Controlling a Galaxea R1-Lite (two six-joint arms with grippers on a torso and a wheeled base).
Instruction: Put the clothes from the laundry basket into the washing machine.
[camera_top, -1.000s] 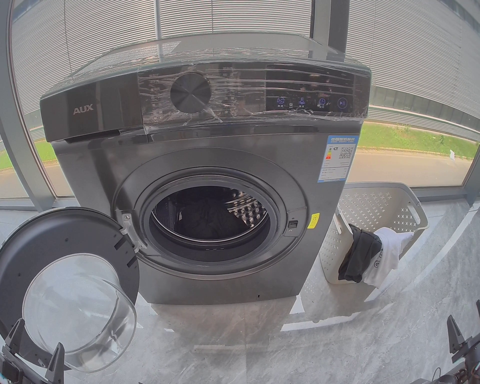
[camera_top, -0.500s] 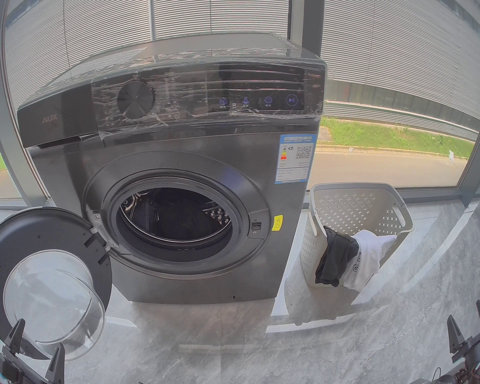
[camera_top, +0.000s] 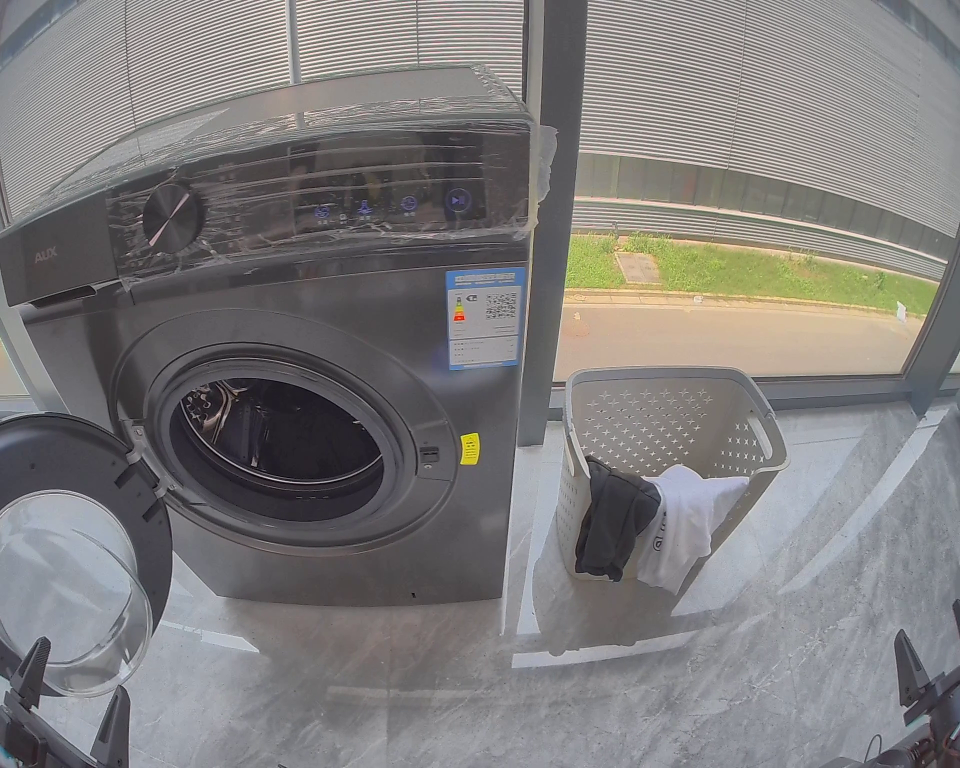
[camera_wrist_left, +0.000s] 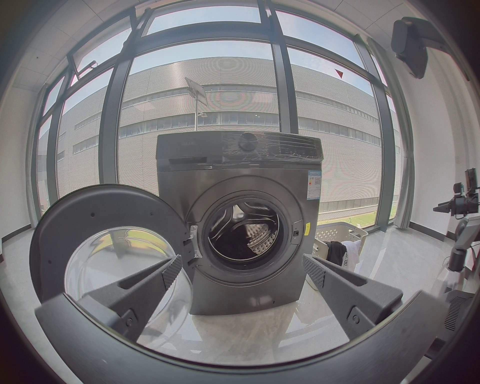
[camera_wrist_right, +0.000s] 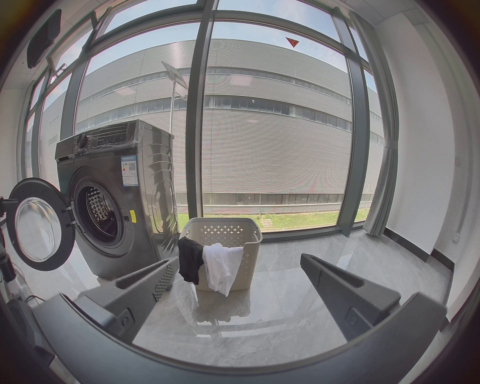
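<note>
You are on a polished grey marble-look floor (camera_top: 640, 700) in front of a tall glass window wall (camera_top: 750, 150). The floor looks glossy and probably slick.

At far left your left gripper (camera_wrist_left: 241, 264) hangs low, fingers spread wide and holding nothing. It is near the round dark door with a clear glass bowl (camera_top: 70, 560), which is swung fully open. Next comes the grey front-loading washing machine (camera_top: 330, 330). Its drum mouth (camera_top: 275, 445) is unobstructed, with something dark lying inside.

Just beside the machine on the right stands the pale grey perforated plastic laundry basket (camera_top: 680, 410). A black garment (camera_top: 610, 520) and a white garment (camera_top: 685, 525), touching each other, drape over its near rim. Both look soft, light and limp, so expect them to sag and trail. Pinch a thick bunched fold at the rim, not a dangling hem. The basket looks light too and may slide or tip if the cloth snags.

At far right your right gripper (camera_wrist_right: 237, 262) sits low, fingers spread and empty, well apart from the basket.
</note>
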